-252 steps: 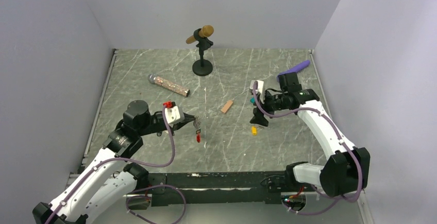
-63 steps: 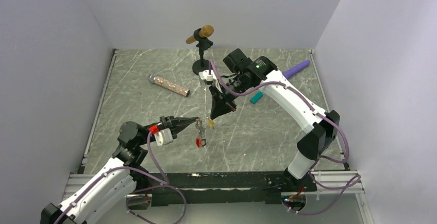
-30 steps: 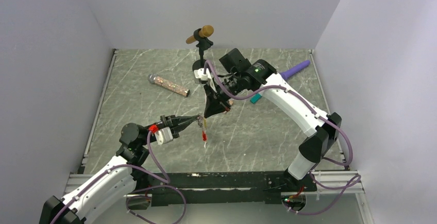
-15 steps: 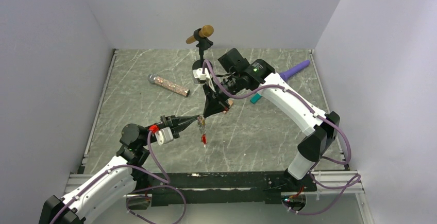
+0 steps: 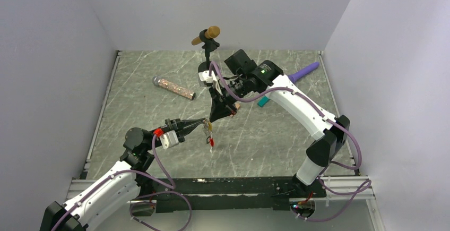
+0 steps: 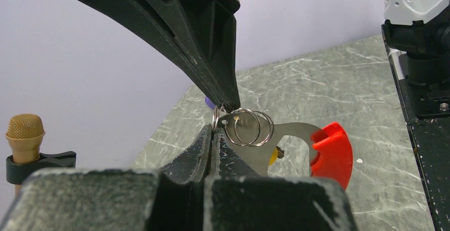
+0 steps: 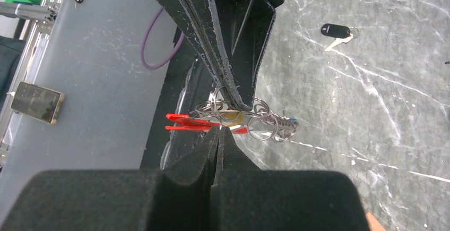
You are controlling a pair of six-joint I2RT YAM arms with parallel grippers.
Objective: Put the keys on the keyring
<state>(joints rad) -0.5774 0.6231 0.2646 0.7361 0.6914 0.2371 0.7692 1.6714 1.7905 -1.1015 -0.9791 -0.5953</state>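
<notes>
Keyring (image 6: 248, 127) hung mid-air over the near middle of the table (image 5: 276, 135), left gripper (image 6: 213, 135) clamped on it, right gripper (image 7: 219, 131) with jaws together and tips touching it, any key pinched unclear; likely light, stiff, slippery wire, best gripped at the loop edge, not the dangling red fob (image 6: 332, 154).

keyring: silvery linked rings (image 6: 247, 127) with a flat red fob (image 6: 332, 148); held up off the table (image 7: 371, 98), pinched in the closed tips of the left gripper (image 6: 214, 130), fob hanging below.
yellow key: small yellow head (image 7: 233, 115) in among the rings, just at the closed tips of the right gripper (image 7: 219, 130); whether it is threaded on cannot be told.
black key: black head, silver blade (image 7: 335, 30); flat on the table, well apart from the keyring.
</notes>
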